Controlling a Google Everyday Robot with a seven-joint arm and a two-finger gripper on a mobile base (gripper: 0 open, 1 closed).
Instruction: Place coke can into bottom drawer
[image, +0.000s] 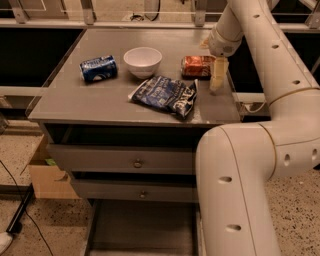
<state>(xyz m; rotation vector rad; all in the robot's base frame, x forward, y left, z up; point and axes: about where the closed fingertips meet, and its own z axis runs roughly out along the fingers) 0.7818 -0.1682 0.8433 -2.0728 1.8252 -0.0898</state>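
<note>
The coke can (196, 66) is red-orange and lies on its side on the grey cabinet top, right of the white bowl. My gripper (217, 75) hangs from the white arm at the can's right end, close against it, low over the top. The bottom drawer (142, 225) is pulled out at the foot of the cabinet, and its flat grey floor is bare. My arm's big elbow covers the drawer's right part.
A dark blue can (98, 68) lies at the left of the top. A white bowl (143, 60) stands in the middle. A blue chip bag (165, 94) lies in front of the coke can. Two knobbed drawers (135, 162) are shut. A cardboard box (47, 175) stands on the floor at left.
</note>
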